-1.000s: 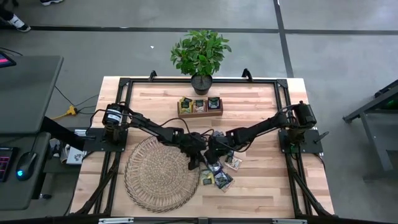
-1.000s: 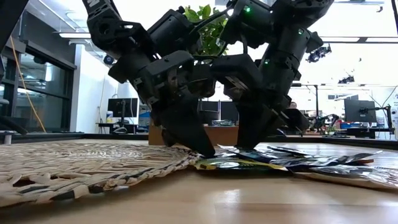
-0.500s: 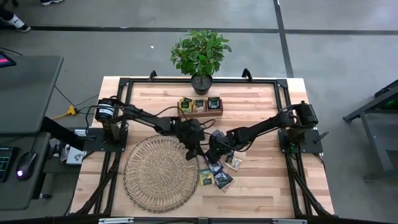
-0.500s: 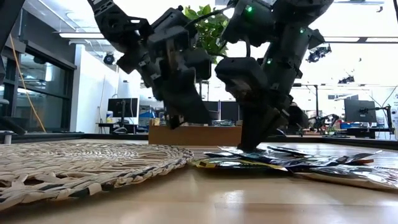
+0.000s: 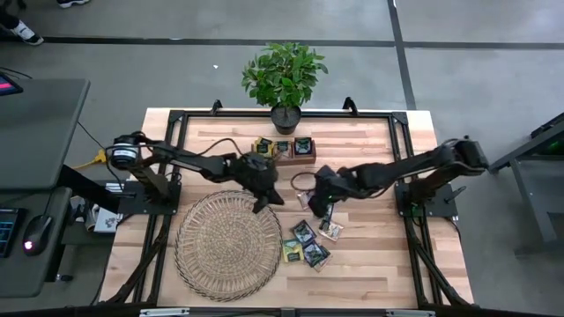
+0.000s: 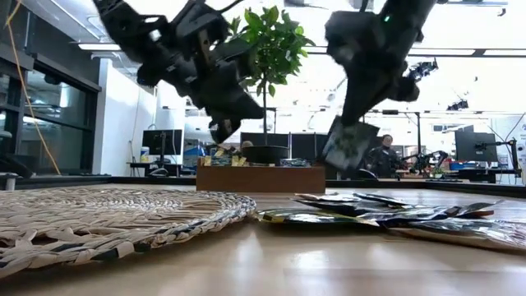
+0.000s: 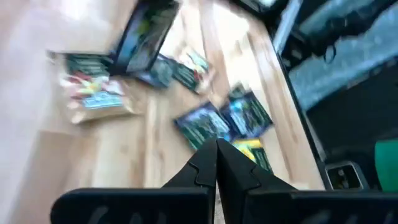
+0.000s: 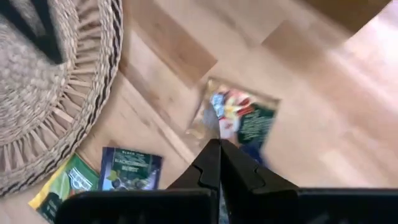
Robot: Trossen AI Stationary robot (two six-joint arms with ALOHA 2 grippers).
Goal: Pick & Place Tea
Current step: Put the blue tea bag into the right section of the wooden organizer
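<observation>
right gripper point(image 6: 349, 152) lifted above the table, fingers pinched on one tea sachet point(image 6: 347, 145), probably to carry it to the wooden tray point(image 5: 284, 150). left gripper point(image 5: 262, 201) closed on nothing, raised over the wicker mat point(image 5: 227, 246) edge. loose sachets point(image 5: 307, 245) lie beside the mat. tray compartments each seem to hold sachets, count unclear.

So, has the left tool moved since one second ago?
Yes. The left tool has lifted off the wicker mat's edge and gone toward the wooden tray.
</observation>
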